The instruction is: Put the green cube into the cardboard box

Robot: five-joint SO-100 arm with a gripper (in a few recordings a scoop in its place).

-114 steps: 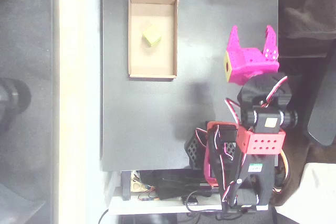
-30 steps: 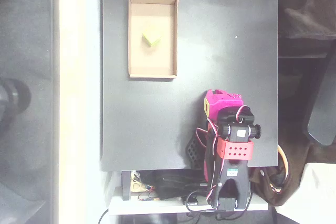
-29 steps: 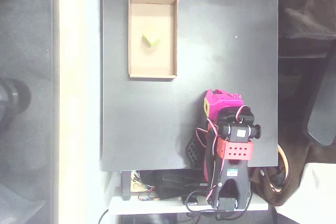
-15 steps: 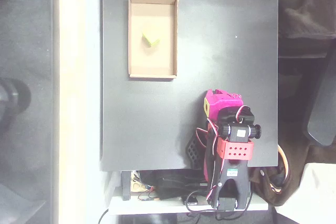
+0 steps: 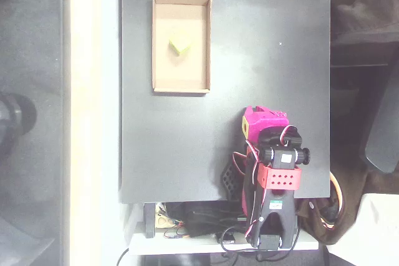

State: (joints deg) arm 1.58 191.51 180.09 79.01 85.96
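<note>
While green cube [image 5: 179, 47] sits in cardboard box [image 5: 181, 85], arm folded.

The place looks like a hobby robotics bench or small lab corner in an office-like room rather than a kitchen or shop. A plain matte black table [image 5: 249, 60] carries a small 3D-printed arm in red, black and magenta [image 5: 274, 166] with exposed servo wiring, and loose cables and electronics [image 5: 199, 222] crowd a pale shelf at the table's lower edge in the overhead view. A grey floor, a light strip running along the table's left side [image 5: 93, 116] and what seems to be part of a dark office chair [image 5: 381, 135] at the right edge add to that impression.
</note>
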